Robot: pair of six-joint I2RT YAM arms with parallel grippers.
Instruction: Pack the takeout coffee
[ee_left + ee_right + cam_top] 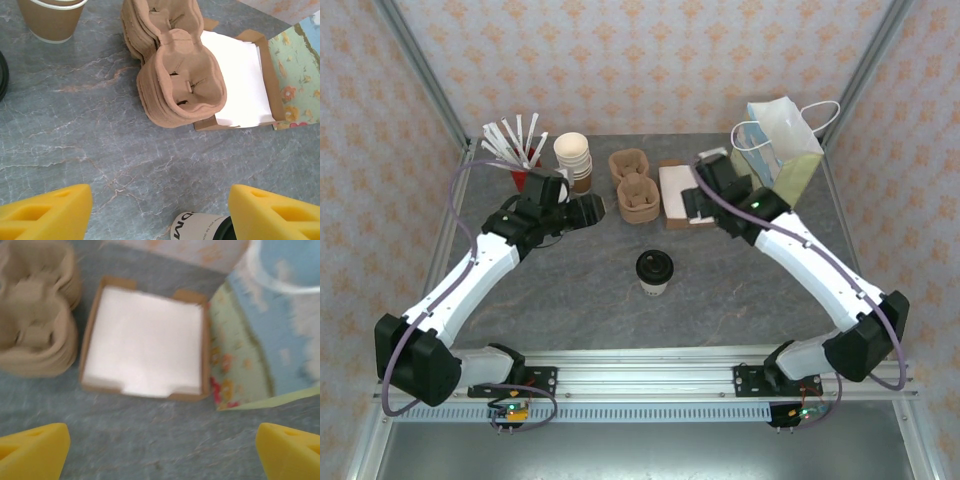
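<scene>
The takeout coffee [654, 272] stands upright on the grey tabletop [570, 300], on the arms' side of the stack of pulp cup carriers [635, 185] and apart from it. The left gripper [588, 210] hovers just left of that stack, jaws wide and empty. The right gripper [696, 205] hangs right of the stack, over the napkin box [672, 182], also spread wide, holding nothing.

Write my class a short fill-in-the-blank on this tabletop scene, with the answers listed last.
The takeout coffee wears a ____ lid. The napkin tray sits between the pulp cup carriers and the paper ____. The left tool and right tool both stand ____, holding nothing.
Missing words: black; bag; open.
</scene>
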